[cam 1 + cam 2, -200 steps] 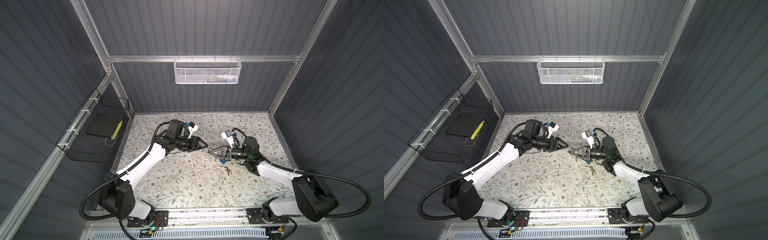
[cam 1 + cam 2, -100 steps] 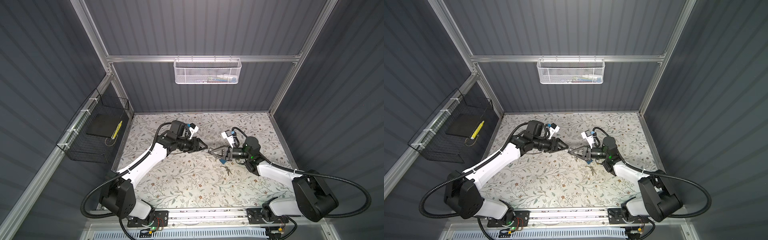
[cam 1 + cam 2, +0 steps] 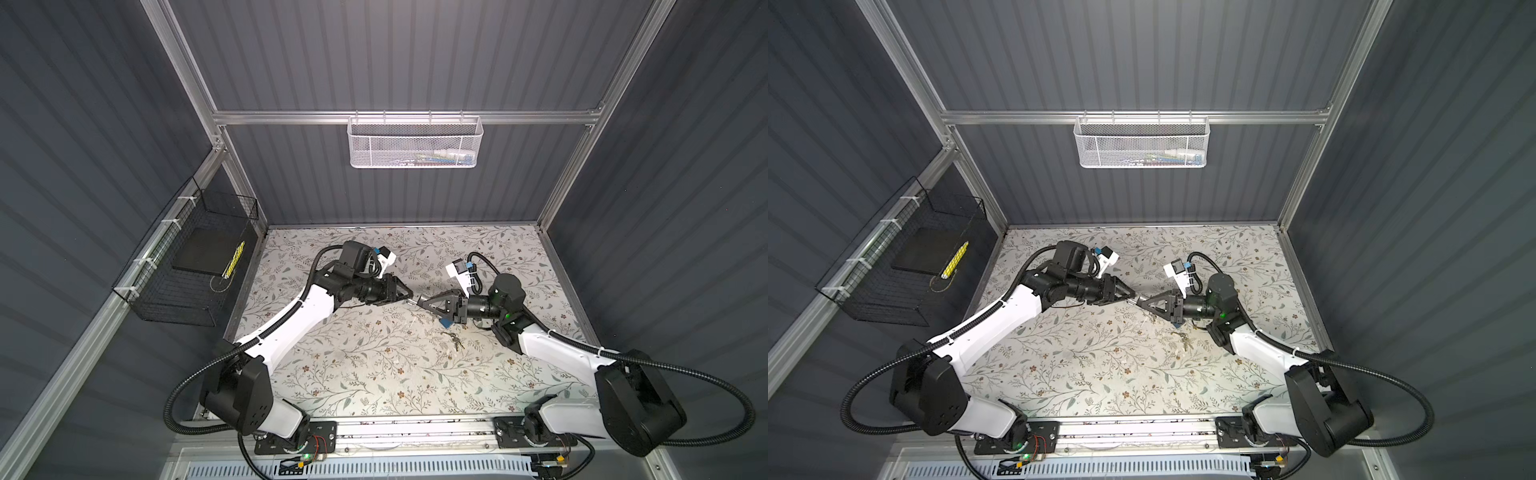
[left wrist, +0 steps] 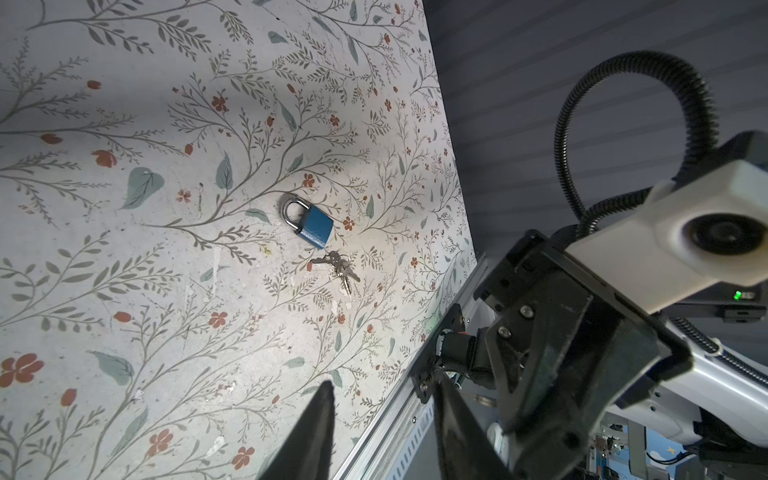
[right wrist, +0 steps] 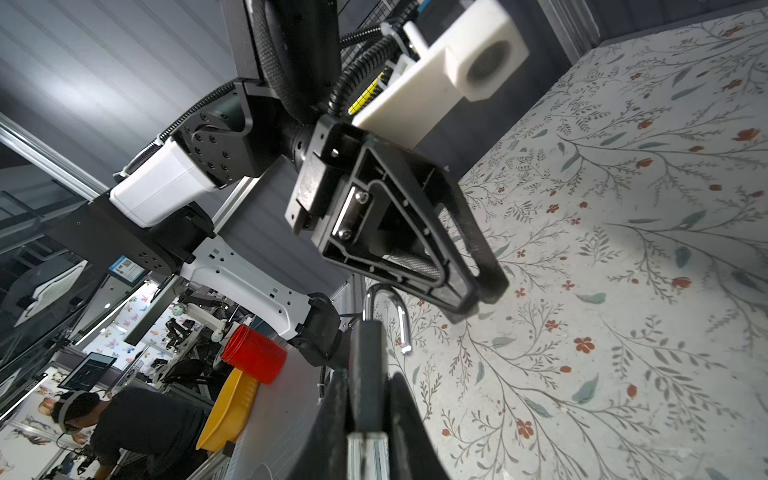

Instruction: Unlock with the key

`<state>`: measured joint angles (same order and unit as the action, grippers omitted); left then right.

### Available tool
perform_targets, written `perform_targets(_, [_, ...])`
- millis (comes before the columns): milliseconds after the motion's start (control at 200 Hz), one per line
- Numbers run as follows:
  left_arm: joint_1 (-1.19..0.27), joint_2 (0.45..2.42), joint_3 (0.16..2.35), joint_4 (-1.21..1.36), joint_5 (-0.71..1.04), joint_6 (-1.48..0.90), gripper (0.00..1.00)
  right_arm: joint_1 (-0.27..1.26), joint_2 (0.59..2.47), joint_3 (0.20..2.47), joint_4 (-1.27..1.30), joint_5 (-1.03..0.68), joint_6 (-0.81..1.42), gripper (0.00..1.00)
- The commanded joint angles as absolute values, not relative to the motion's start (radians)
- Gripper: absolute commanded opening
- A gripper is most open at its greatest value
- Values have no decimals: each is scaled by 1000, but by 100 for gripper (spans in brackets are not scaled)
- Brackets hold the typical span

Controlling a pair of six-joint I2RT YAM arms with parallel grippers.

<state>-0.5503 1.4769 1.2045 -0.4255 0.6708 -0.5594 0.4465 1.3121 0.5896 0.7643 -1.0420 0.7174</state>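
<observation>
My right gripper (image 5: pixel 369 374) is shut on a dark padlock body (image 5: pixel 365 353), and the silver shackle (image 5: pixel 402 324) stands open at one end. My left gripper (image 4: pixel 382 380) is open with nothing between its fingers. Seen from the right wrist, the left gripper (image 5: pixel 482 297) hovers just past the shackle's arch. Both top views show the two grippers tip to tip above the mat, left gripper (image 3: pixel 409 296) against right gripper (image 3: pixel 420 300). A bunch of keys (image 4: pixel 338 268) lies on the mat beside a blue padlock (image 4: pixel 316 226) whose shackle is shut, below the right gripper.
A floral mat (image 3: pixel 374 365) covers the table. A white mesh basket (image 3: pixel 415 143) hangs on the back wall and a black wire basket (image 3: pixel 187 266) on the left wall. An aluminium rail (image 3: pixel 415 430) runs along the front edge.
The left gripper has not moved sideways, its tips still close to the right gripper's, and its jaws have narrowed. The right gripper has stayed put with the padlock.
</observation>
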Motion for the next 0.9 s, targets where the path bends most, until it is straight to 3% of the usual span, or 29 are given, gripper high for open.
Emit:
perform_targets(0, [-554,1453,1197,-433,717,-543,40,444,1299,610,716,-996,663,0])
perform_targets(215, [-552,1427,1175,-450,691,-541,39,434,1297,609,729,-962,670,0])
perform_targets(355, [-547,1408,1172,-460,593,-542,43,434,1297,608,709,-956,664,0])
perform_targets(455, [-533,1380,1164,-458,501,-562,52,434,1299,606,677,-933,654,0])
perform_targets(895, [-511,1256,1079,-375,350,-652,55,459,1414,596,671,-828,676,0])
